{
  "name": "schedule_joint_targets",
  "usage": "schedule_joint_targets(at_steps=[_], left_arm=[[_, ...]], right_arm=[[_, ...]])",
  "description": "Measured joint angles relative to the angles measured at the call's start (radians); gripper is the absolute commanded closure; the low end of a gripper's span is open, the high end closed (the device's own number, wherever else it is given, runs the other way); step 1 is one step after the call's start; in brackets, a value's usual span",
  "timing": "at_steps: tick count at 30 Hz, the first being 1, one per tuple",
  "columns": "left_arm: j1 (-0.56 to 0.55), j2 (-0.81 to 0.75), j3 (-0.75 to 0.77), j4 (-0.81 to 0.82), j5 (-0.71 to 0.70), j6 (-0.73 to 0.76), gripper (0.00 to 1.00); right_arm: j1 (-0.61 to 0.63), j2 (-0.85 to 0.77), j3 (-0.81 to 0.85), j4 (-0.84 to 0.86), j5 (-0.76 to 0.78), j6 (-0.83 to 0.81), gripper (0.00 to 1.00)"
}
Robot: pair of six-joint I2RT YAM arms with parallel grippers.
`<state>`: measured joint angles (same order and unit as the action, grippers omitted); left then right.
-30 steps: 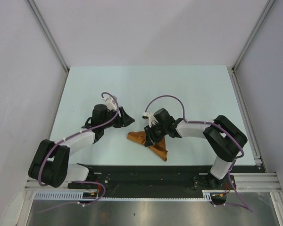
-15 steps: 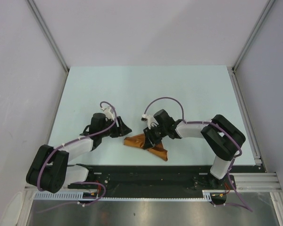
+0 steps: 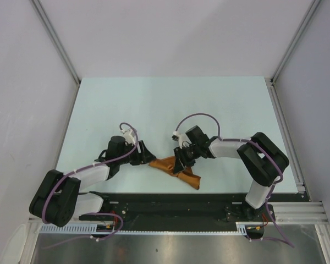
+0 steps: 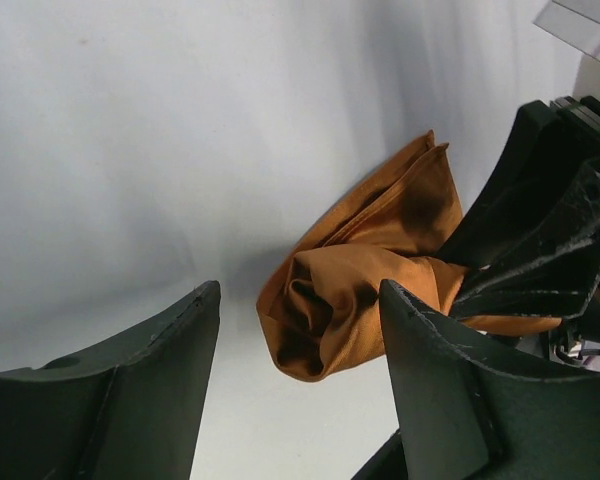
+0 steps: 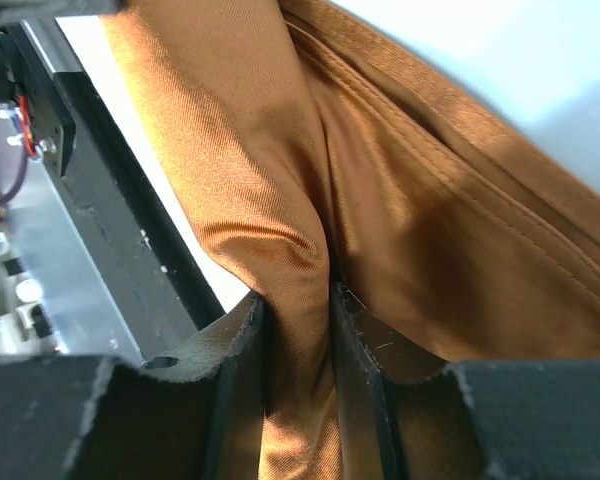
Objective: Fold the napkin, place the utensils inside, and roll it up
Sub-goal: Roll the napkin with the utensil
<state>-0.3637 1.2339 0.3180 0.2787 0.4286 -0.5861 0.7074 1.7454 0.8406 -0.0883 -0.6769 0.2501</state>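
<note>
The napkin is a rolled, bunched rust-orange bundle lying near the table's front edge. My right gripper is shut on a fold of it; in the right wrist view the cloth is squeezed between the two fingers of that gripper. My left gripper stands open at the roll's left end. In the left wrist view the open end of the roll sits between the spread fingers of the left gripper, which do not touch it. The utensils are hidden.
The black base rail runs just in front of the napkin. Pale table surface stretches behind both arms, bordered by metal frame rails and grey side walls.
The left gripper has come forward and down to the roll's left end, opening slightly. The right gripper keeps its hold and has turned a little; the roll has shifted slightly right.
</note>
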Motion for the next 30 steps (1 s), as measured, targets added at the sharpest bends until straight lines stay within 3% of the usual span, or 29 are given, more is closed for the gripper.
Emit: schedule_joint_targets(at_steps=[8, 11, 12, 14, 15, 18, 22, 30], left_arm=[[-0.045, 0.008, -0.001, 0.065, 0.002, -0.025, 0.35], [-0.05, 0.043, -0.002, 0.107, 0.002, -0.037, 0.47], [-0.05, 0.058, -0.002, 0.117, 0.003, -0.043, 0.58], [-0.053, 0.088, -0.002, 0.14, 0.008, -0.052, 0.71], [-0.054, 0.101, -0.002, 0.153, 0.013, -0.059, 0.84], [-0.06, 0.129, -0.002, 0.178, 0.022, -0.071, 1.0], [-0.06, 0.161, 0.007, 0.179, 0.019, -0.07, 1.0], [-0.06, 0.22, 0.069, 0.148, 0.021, -0.068, 1.0]], right_arm=[[-0.045, 0.071, 0.062, -0.078, -0.095, -0.014, 0.66], [-0.058, 0.094, 0.079, -0.095, -0.129, -0.019, 0.64], [-0.061, 0.099, 0.083, -0.1, -0.137, -0.02, 0.63], [-0.064, 0.105, 0.088, -0.106, -0.149, -0.025, 0.6], [-0.065, 0.105, 0.09, -0.109, -0.151, -0.027, 0.54], [-0.068, 0.104, 0.104, -0.131, -0.166, -0.035, 0.37], [-0.068, 0.053, 0.11, -0.169, -0.127, -0.049, 0.3], [-0.037, -0.236, 0.093, -0.238, 0.164, -0.098, 0.23]])
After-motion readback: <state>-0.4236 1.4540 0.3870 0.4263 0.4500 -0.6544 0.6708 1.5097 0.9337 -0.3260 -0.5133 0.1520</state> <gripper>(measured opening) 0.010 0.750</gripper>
